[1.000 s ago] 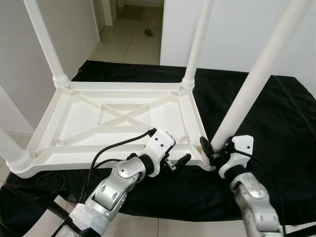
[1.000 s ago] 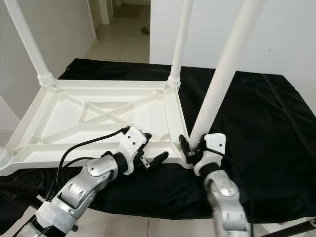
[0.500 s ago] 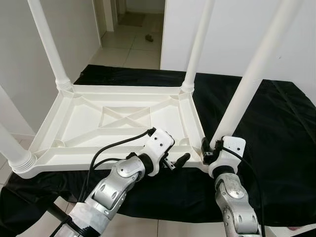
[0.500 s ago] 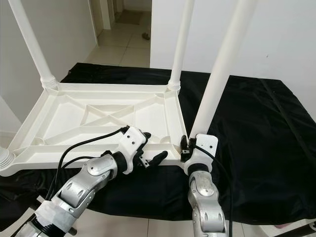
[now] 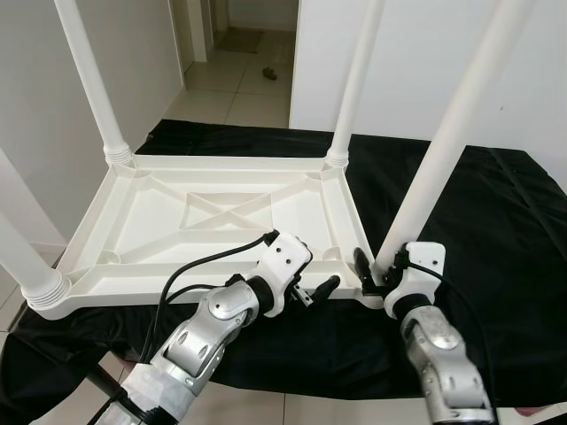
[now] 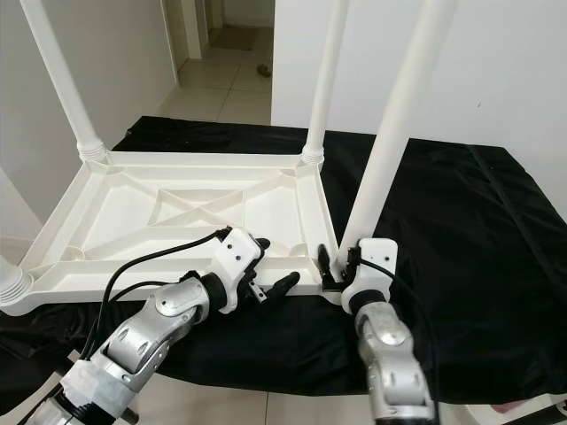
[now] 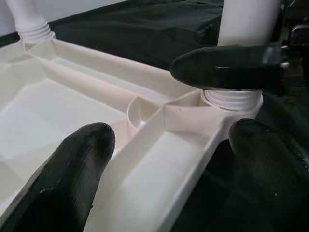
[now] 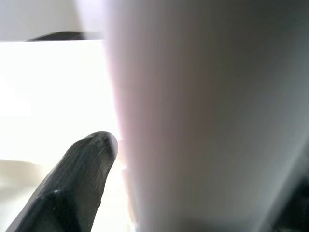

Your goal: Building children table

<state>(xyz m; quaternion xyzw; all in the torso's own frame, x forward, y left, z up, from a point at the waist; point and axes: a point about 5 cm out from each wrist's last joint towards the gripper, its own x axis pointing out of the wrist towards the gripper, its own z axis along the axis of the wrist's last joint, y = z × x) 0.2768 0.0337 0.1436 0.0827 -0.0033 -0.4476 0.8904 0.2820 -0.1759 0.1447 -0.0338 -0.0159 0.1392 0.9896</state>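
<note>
- On a black cloth [image 5: 496, 230], the upturned white table [image 5: 204, 221] lies, legs up.
- Left wrist view: left gripper [image 7: 178, 159] spread wide astride the table's near rim, holding nothing.
- Right eye view: right gripper [image 6: 332, 266] clasps the near-right leg [image 6: 390, 142] at its base.

Head stereo pair downward over table [image 5: 221, 212]; wrist cameras close at its corner.

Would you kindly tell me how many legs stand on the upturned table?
4: far-left leg, far-right leg, near-left leg, and near-right leg at the right pincer.
</note>
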